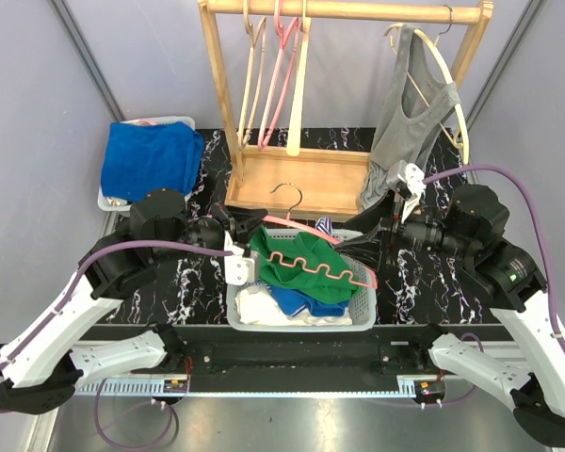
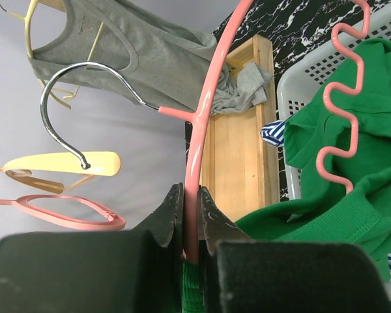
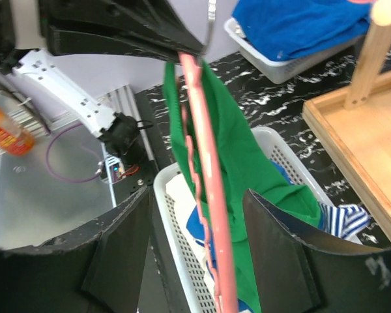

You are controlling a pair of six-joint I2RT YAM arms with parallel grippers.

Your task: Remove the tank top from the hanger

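Tank top [image 2: 371,130] beside right pincer around pink hanger [image 2: 212,85], perhaps touching

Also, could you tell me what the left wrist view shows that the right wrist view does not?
Only the left wrist view shows the grey tank top on its cream hanger and the spare hangers beside it. Only the right wrist view shows the blue cloth in a separate basket, an orange bottle, and the right gripper open, fingers either side of the pink hanger. Both show that hanger, the left gripper shut on it, the green top draped over it, the white basket and the wooden rack base.
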